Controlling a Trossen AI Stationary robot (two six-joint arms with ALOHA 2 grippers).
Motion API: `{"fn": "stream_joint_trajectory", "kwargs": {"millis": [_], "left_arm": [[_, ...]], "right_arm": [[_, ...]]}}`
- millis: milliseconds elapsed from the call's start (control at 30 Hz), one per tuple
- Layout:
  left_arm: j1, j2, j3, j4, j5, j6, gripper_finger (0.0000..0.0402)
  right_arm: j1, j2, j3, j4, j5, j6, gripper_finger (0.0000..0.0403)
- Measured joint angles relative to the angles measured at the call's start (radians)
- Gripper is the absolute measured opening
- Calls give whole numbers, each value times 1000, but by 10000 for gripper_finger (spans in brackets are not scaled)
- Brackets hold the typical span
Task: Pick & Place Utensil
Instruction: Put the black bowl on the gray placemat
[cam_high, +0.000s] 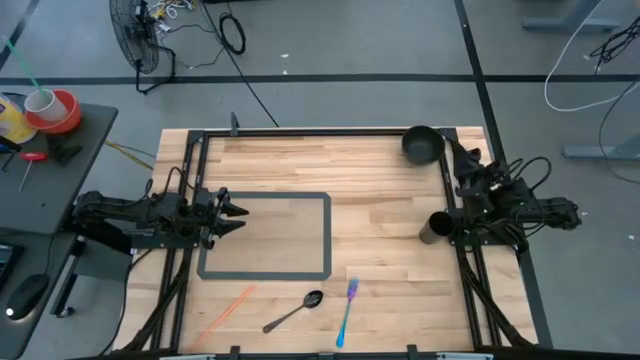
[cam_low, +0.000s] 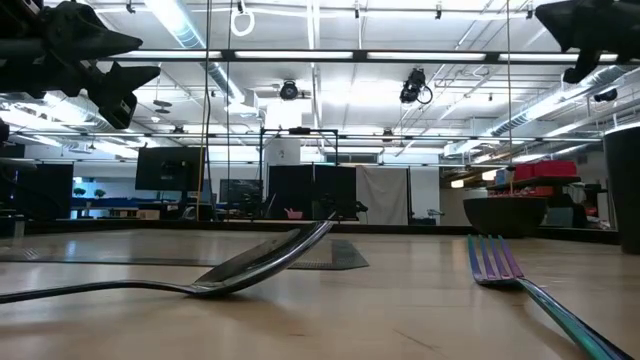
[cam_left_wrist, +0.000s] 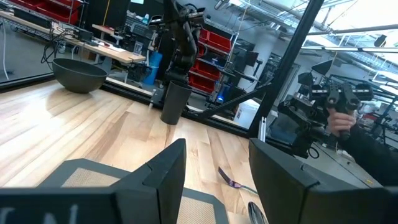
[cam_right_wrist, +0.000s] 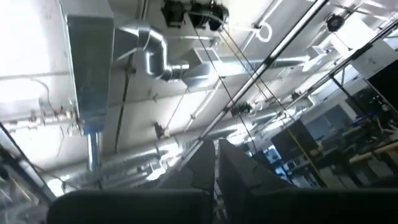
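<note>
A dark metal spoon (cam_high: 295, 312) (cam_low: 250, 268) lies near the table's near edge with its bowl end on the wood. Just right of it lies an iridescent blue-purple fork (cam_high: 346, 311) (cam_low: 497, 262) (cam_left_wrist: 231, 182). My left gripper (cam_high: 236, 215) (cam_left_wrist: 214, 177) hovers open above the left edge of a grey-outlined mat (cam_high: 327, 236), well short of both utensils. My right gripper (cam_high: 462, 158) (cam_right_wrist: 216, 163) is shut, held up at the table's right side and aimed at the ceiling.
A dark bowl (cam_high: 423, 144) (cam_left_wrist: 79, 73) sits at the far right corner. A dark cup (cam_high: 436, 228) (cam_left_wrist: 173, 102) stands by the right arm's base. A thin orange stick (cam_high: 226, 311) lies left of the spoon. A person shows beyond the table in the left wrist view.
</note>
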Motion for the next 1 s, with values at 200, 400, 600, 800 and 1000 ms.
{"fn": "stream_joint_trajectory", "kwargs": {"millis": [200,400,600,800,1000], "left_arm": [[0,0,0,0,0,0,181],[0,0,0,0,0,0,181],[0,0,0,0,0,0,181],[0,0,0,0,0,0,181],[0,0,0,0,0,0,181]], "right_arm": [[0,85,144,-300,190,-29,40],[0,222,260,-362,282,-140,95],[0,327,328,-430,370,-198,157],[-2,485,465,-718,530,-161,207],[-96,676,646,-1058,401,71,239]]}}
